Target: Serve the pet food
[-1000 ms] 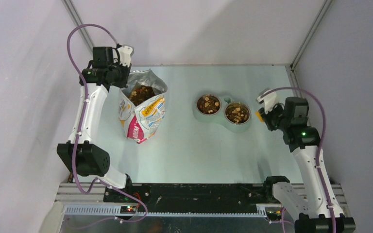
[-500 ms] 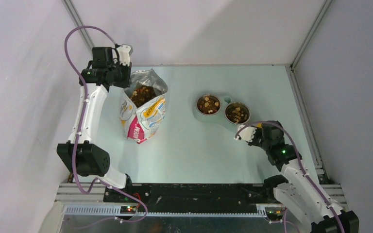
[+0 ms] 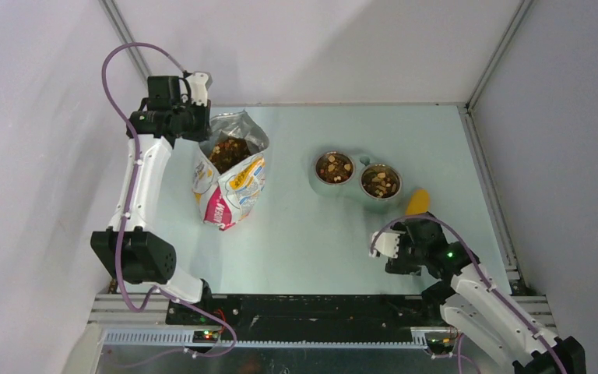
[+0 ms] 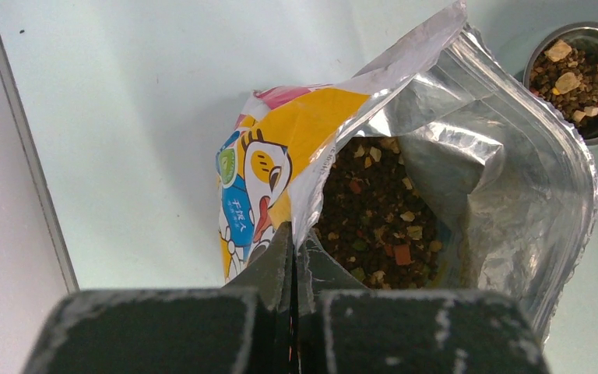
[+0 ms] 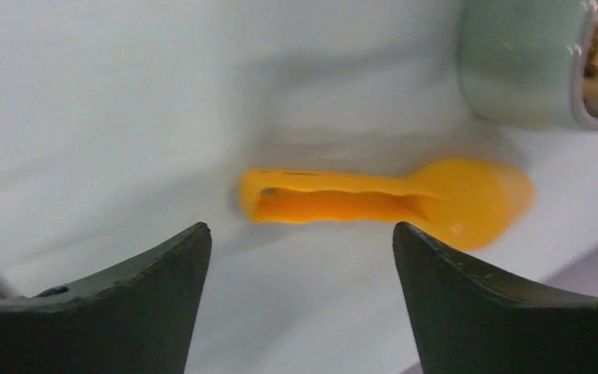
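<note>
Viewing remotely, I record the left gripper (image 4: 294,240) clamped on the bag (image 4: 475,164) rim, and the right gripper (image 5: 300,238) with jaws apart, clear of the scoop (image 5: 405,195) lying beside bowls (image 3: 360,162) holding pet food (image 3: 333,166).

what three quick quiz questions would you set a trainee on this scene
1. True or false: the yellow plastic scoop lies on the table, not held by the open right gripper.
2. The left gripper is shut on: A the rim of the white printed foil bag; B the scoop; C nothing.
3. How many sides of the pale green double bowl hold brown kibble chunks?
Key: 1 true; 2 A; 3 two.
</note>
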### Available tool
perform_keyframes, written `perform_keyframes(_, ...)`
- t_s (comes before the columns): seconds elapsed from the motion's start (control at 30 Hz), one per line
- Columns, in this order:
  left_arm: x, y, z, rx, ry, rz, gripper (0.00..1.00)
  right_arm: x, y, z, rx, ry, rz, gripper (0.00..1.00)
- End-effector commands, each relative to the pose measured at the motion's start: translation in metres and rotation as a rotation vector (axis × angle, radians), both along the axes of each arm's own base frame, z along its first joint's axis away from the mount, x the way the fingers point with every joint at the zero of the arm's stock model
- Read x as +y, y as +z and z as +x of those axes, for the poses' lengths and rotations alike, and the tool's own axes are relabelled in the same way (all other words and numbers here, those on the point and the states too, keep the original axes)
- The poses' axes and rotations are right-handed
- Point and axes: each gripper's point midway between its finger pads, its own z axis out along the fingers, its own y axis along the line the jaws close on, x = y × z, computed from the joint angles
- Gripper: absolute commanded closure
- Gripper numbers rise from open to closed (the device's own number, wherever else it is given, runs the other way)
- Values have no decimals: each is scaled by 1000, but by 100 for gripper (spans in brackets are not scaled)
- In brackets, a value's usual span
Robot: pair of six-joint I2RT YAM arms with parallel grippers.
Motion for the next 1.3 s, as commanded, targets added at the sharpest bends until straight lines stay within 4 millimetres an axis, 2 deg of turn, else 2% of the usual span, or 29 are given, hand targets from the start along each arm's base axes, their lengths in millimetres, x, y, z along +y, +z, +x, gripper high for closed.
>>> perform_keyframes(0.0,-2,23,-2,-79,-7,-9,100,38,30,-46,220,32,207,7)
perform_keyframes(0.03,-1,22,-2,-76,-8,-8,100,50,45,-55,273,44,264,4)
perform_keyframes(0.07,-1,22,-3,-75,-8,-8,100,56,55,-55,285,42,290,3)
perform_keyframes(0.13,-2,20,-4,-71,-9,-8,100,73,87,-49,308,30,375,1)
perform_keyframes(0.2,-2,19,-6,-70,-12,-8,100,95,129,-33,295,25,482,0)
perform_keyframes(0.27,-2,18,-7,-73,-17,-5,100,115,160,-13,259,8,600,0)
perform_keyframes(0.37,-9,22,-9,-81,-52,-26,100,136,195,12,236,-58,751,0)
perform_keyframes(0.4,-11,23,-9,-86,-67,-31,99,144,212,29,200,-60,803,0)
perform_keyframes(0.43,-17,25,-11,-89,-97,-52,97,150,221,33,219,-83,855,1)
perform_keyframes(0.47,-20,29,-13,-94,-119,-57,85,160,236,50,207,-101,912,2)
perform_keyframes(0.5,-25,31,-17,-88,-147,-73,76,165,252,59,186,-103,949,2)
perform_keyframes(0.53,-27,39,-18,-106,-167,-71,64,174,258,76,190,-128,989,3)
perform_keyframes(0.63,-32,55,-31,-123,-210,-74,47,198,288,118,176,-145,1074,5)
perform_keyframes(0.7,-31,60,-38,-133,-208,-73,42,218,304,143,173,-139,1113,5)
perform_keyframes(0.8,-24,58,-48,-129,-155,-56,39,253,318,173,205,-124,1134,7)
perform_keyframes(0.83,-21,52,-51,-115,-135,-56,38,269,320,186,224,-118,1140,7)
perform_keyframes(0.87,-14,56,-56,-136,-90,-33,38,278,322,193,226,-110,1142,7)
perform_keyframes(0.9,-10,48,-58,-126,-51,-36,37,295,320,203,231,-94,1140,7)
perform_keyframes(0.93,0,55,-62,-167,7,-13,36,307,318,215,228,-82,1141,7)
perform_keyframes(0.97,5,49,-72,-165,59,-15,35,318,317,216,229,-67,1141,6)
perform_keyframes(1.0,5,51,-74,-181,79,-34,35,333,311,222,237,-58,1143,6)
perform_keyframes(1.03,5,52,-88,-209,87,-47,35,339,310,225,252,-80,1158,6)
perform_keyframes(1.07,2,41,-91,-221,87,-70,34,351,307,230,252,-74,1170,6)
perform_keyframes(1.1,-7,56,-107,-300,41,-100,34,356,305,234,258,-98,1188,7)
perform_keyframes(1.13,-13,44,-111,-313,5,-114,30,366,302,238,260,-98,1201,7)
perform_keyframes(1.17,-22,52,-128,-369,-51,-136,29,370,299,243,242,-113,1201,9)
perform_keyframes(1.2,-25,39,-133,-360,-74,-118,27,380,295,248,224,-115,1197,10)
perform_keyframes(1.23,-25,37,-142,-370,-79,-105,27,387,292,252,217,-112,1195,10)
perform_keyframes(1.27,-27,25,-144,-345,-96,-82,26,395,290,250,211,-100,1188,11)
